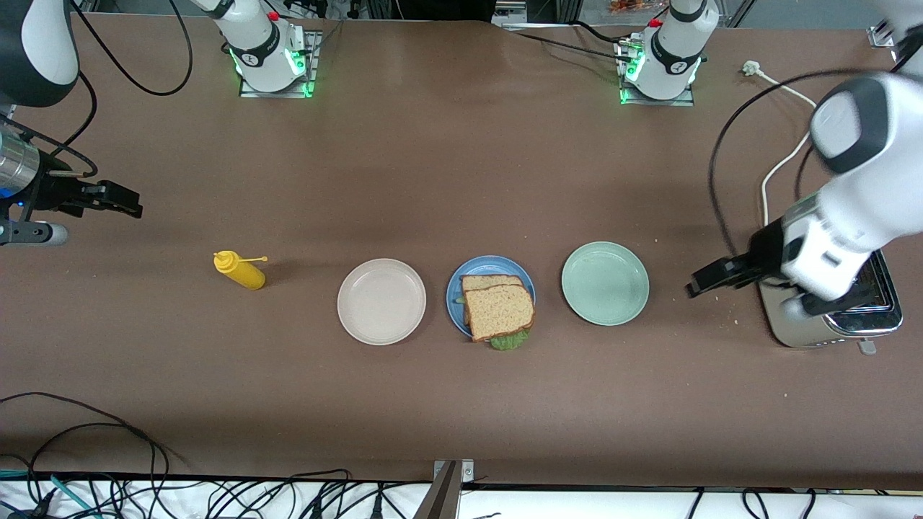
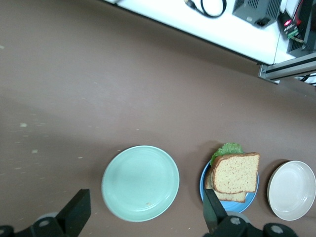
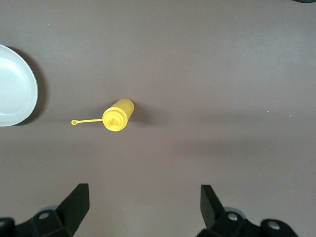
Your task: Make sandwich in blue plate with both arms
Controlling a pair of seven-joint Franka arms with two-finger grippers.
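I've got the sandwich [image 1: 497, 306] sitting in the blue plate [image 1: 456, 288], mid worktop [image 1: 461, 180]. Two bread slices stacked, top one skewed off the lower one, w/ the lettuce [image 1: 509, 340] poking out at the edge nearer the front cam and hanging just past the plate rim. The left wrist cam shows it the same: green leaf sticking out from under the slices.

Beige plate [image 1: 381, 301] is just beside the blue one toward the right arm's end, mint-green plate [image 1: 605, 282] just beside it toward the left arm's end. Both bare, neither touching the blue plate.

Yellow squeeze bottle [image 1: 240, 270] stands further toward the right arm's end, well apart from the beige plate, thin cap tether sticking out sideways.

Left end effector [image 1: 703, 282] is released, fingers spread, nothing in it; it's up over the worktop between the mint-green plate and the toaster [image 1: 836, 324]. Right end effector [image 1: 122, 202] also released and empty, over bare worktop at its own end, w/ the bottle in its wrist cam.
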